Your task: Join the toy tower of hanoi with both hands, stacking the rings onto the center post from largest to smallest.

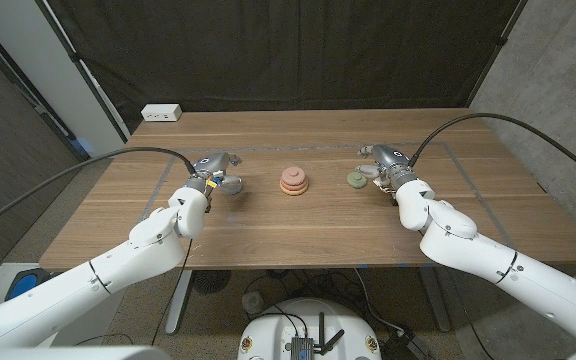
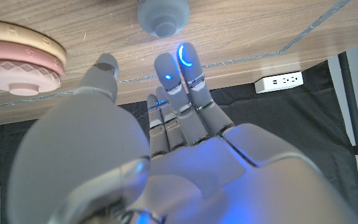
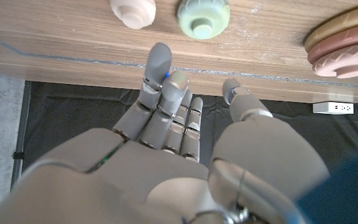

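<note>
Wooden table (image 1: 298, 215) carries the whole job. Stack (image 1: 294, 181) of rings sits at centre: a tan ring at the bottom and pink ones above, seen from my left wrist (image 2: 18, 55) and my right wrist (image 3: 344, 45). So the larger rings look placed; small pieces remain.

Right of the stack, a green ring (image 1: 356, 179) lies on the table, just beside my right hand (image 1: 383, 165). A pale cream piece (image 3: 133, 10) lies next to the green one (image 3: 203, 17). My right hand (image 3: 185, 149) holds nothing, fingers (image 3: 160, 68) extended toward these two, not touching them as far as I can see.

Left of the stack, a grey-blue ring (image 2: 163, 15) sits just past my left hand (image 2: 166, 155), whose fingertips (image 2: 185, 59) are apart and empty. In the head view that hand (image 1: 216, 172) hangs over it.

Judgement: which of the loose pieces goes next I cannot tell; sizes look close. Compare them before committing. For the pick, close thumb and finger on the ring's rim, lift straight, carry level, and centre the hole over the post before lowering. Keep the idle hand well apart from the stack so it is not knocked.
</note>
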